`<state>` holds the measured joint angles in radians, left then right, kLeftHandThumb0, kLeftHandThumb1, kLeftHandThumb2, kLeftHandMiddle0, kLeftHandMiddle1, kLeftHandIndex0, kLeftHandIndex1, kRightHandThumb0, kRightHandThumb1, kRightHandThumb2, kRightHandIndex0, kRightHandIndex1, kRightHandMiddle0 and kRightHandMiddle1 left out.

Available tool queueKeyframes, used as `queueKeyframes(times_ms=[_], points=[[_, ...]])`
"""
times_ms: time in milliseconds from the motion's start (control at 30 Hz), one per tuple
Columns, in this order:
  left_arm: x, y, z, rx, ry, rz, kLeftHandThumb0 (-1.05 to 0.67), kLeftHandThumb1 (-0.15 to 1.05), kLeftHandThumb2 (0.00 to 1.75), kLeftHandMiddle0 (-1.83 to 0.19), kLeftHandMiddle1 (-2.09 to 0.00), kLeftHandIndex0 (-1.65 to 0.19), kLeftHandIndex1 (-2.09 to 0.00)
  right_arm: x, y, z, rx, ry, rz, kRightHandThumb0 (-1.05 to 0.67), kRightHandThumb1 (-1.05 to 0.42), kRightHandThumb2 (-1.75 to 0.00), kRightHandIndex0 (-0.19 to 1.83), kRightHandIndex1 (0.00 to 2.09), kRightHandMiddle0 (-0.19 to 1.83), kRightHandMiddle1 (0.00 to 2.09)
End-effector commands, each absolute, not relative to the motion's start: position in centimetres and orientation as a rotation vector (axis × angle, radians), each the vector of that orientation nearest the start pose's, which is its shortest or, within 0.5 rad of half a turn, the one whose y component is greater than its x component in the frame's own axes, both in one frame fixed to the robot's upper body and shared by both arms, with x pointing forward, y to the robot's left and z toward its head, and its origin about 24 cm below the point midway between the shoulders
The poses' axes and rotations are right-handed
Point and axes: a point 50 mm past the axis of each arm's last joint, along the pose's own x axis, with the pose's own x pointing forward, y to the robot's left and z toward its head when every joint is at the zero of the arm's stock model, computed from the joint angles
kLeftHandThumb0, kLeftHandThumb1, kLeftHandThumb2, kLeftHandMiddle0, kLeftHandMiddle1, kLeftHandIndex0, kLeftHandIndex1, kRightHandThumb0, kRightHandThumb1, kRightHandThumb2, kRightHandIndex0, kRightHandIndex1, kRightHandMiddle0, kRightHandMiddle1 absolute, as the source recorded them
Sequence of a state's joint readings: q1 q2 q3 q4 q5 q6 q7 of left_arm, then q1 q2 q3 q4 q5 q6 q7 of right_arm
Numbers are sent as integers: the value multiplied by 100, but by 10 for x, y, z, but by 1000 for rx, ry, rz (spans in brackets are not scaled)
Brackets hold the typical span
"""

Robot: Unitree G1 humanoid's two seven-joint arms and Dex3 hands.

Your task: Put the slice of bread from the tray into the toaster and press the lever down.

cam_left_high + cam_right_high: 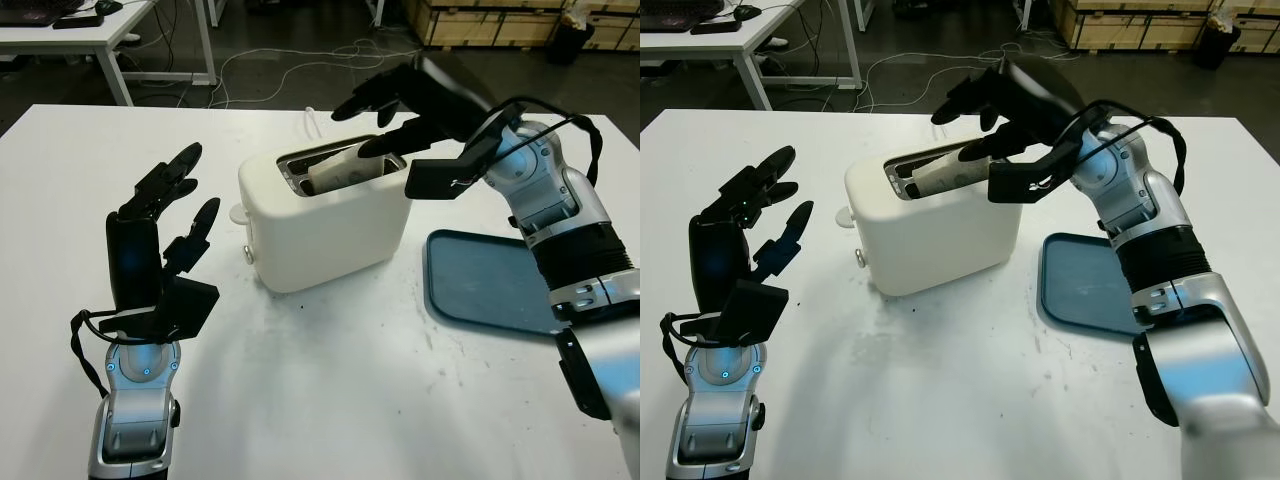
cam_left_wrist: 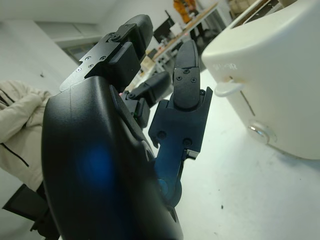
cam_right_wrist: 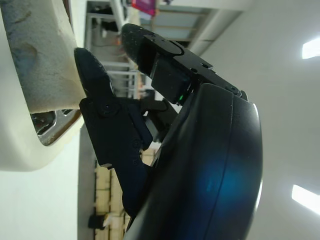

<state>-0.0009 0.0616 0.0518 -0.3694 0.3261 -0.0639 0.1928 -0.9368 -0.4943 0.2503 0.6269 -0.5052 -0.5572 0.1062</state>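
Observation:
A white toaster [image 1: 325, 215] stands mid-table with its lever [image 1: 236, 212] up on the end facing my left hand. A pale slice of bread [image 1: 345, 168] leans tilted in the slot, its top sticking out. My right hand [image 1: 355, 130] hovers over the slot, open; its thumb [image 3: 92, 75] touches the bread's [image 3: 35, 55] end while the other fingers reach well above it. My left hand [image 1: 170, 210] is raised to the left of the toaster, open, a short way from the lever [image 2: 227, 89]. The dark blue tray [image 1: 480, 280] to the right holds nothing.
The toaster's cord runs off the table's far edge. A round dial [image 2: 260, 131] sits below the lever. Beyond the table are a white desk [image 1: 90, 40] and floor cables. A person's beige sleeve [image 2: 15, 130] shows behind my left hand.

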Motion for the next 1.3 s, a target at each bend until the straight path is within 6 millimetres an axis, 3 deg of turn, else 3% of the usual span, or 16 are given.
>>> queueKeyframes(times_ms=[0, 167, 467, 1133, 1267], points=[[236, 172, 137, 345, -463, 275, -40, 92, 21, -42, -82, -68, -1, 371, -129, 224, -1144, -761, 406, -21, -81, -1, 87, 136, 118, 9], [237, 172, 137, 352, -469, 278, -39, 92, 20, -42, -82, -68, -1, 373, -127, 223, -1192, -753, 408, -24, -80, 0, 93, 123, 118, 8], [236, 172, 137, 346, -464, 277, -39, 92, 21, -41, -82, -68, 0, 375, -125, 217, -1206, -732, 433, -26, -78, 0, 95, 122, 120, 7], [236, 174, 136, 347, -474, 276, -40, 92, 21, -41, -83, -68, -1, 376, -133, 211, -1225, -675, 464, -21, -78, 0, 88, 144, 123, 4], [235, 175, 135, 344, -467, 279, -40, 92, 21, -40, -82, -68, 0, 374, -136, 211, -1250, -647, 483, -24, -80, 0, 90, 121, 122, 3]])
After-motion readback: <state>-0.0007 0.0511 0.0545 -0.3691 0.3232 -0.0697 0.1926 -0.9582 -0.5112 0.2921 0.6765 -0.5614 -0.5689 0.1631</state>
